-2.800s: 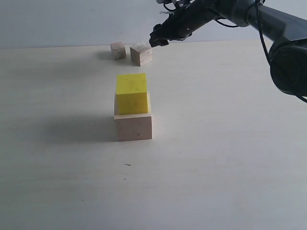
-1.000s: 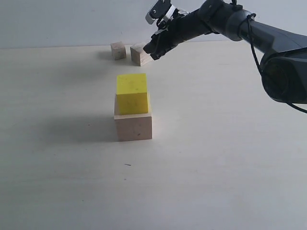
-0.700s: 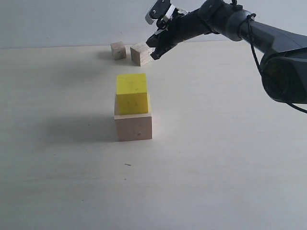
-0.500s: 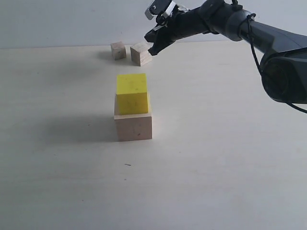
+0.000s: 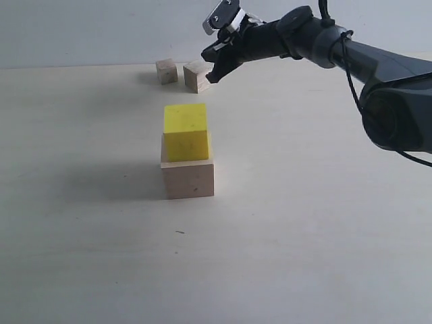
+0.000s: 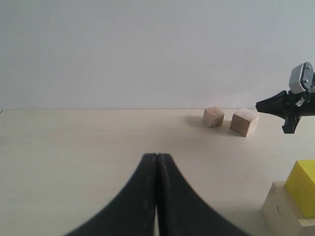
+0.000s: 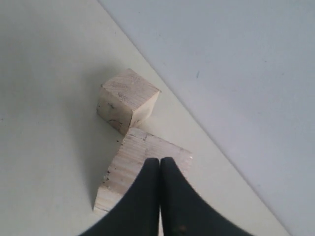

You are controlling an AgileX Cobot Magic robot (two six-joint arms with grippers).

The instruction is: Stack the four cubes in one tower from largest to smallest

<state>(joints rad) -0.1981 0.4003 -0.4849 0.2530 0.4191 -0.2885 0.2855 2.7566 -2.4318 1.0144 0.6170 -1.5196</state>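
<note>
A bright yellow cube (image 5: 185,131) sits on the large pale wood cube (image 5: 187,178) mid-table, also seen as the yellow cube (image 6: 304,181) on the large cube (image 6: 283,211). Two smaller pale wood cubes stand at the back: the smallest cube (image 5: 166,71) (image 6: 213,117) (image 7: 126,100) and a slightly bigger cube (image 5: 196,76) (image 6: 244,122) (image 7: 132,169). My right gripper (image 5: 212,73) (image 7: 160,160) (image 6: 288,129) hovers just above and beside the bigger one, jaws shut and empty. The left gripper (image 6: 156,156) is shut, empty, high over the table.
A pale wall (image 5: 101,30) rises just behind the two small cubes. The right arm (image 5: 324,44) reaches in from the right across the back of the pale table (image 5: 304,223).
The right gripper shut its jaws on nothing and moved slightly sideways, staying by the bigger small cube. No cube moved.
</note>
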